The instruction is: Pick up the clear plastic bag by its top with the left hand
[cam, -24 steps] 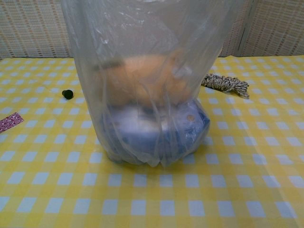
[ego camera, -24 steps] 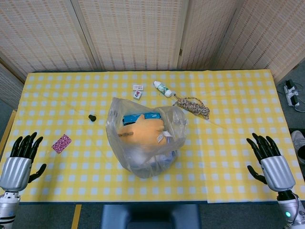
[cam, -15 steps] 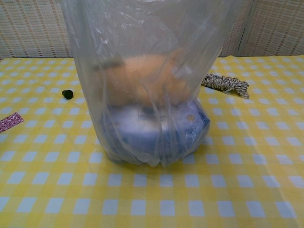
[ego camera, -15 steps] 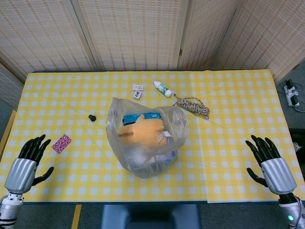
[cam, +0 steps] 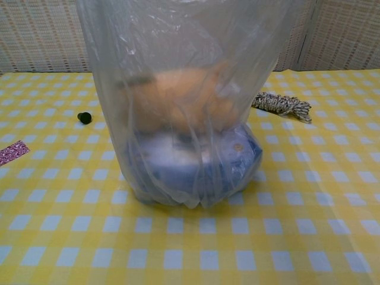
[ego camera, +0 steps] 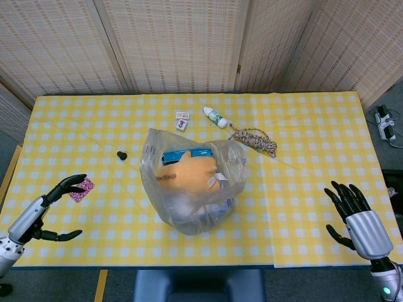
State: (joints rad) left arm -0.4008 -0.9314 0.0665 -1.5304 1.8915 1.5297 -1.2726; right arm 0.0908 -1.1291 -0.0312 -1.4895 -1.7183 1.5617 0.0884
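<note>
A clear plastic bag [ego camera: 192, 185] stands upright in the middle of the yellow checked table [ego camera: 302, 145]. Inside it I see an orange plush, a blue item and pale things at the bottom. Its top mouth gapes open in the head view. In the chest view the bag [cam: 184, 107] fills the middle and its top runs out of frame. My left hand [ego camera: 47, 211] hovers at the table's front left corner, far from the bag, turned sideways with thumb and fingers apart, holding nothing. My right hand [ego camera: 356, 217] stays at the front right edge, fingers spread and empty.
A pink patterned card [ego camera: 81, 189] lies just beyond my left hand. A small black cap [ego camera: 121, 155] sits left of the bag. Behind the bag are two small tiles [ego camera: 182, 119], a small white bottle [ego camera: 215, 117] and a coil of rope [ego camera: 255, 141].
My left hand has rotated from palm-down to sideways and shifted right toward the card, fingers now pointing inward. The right hand has barely moved. The bag has not moved.
</note>
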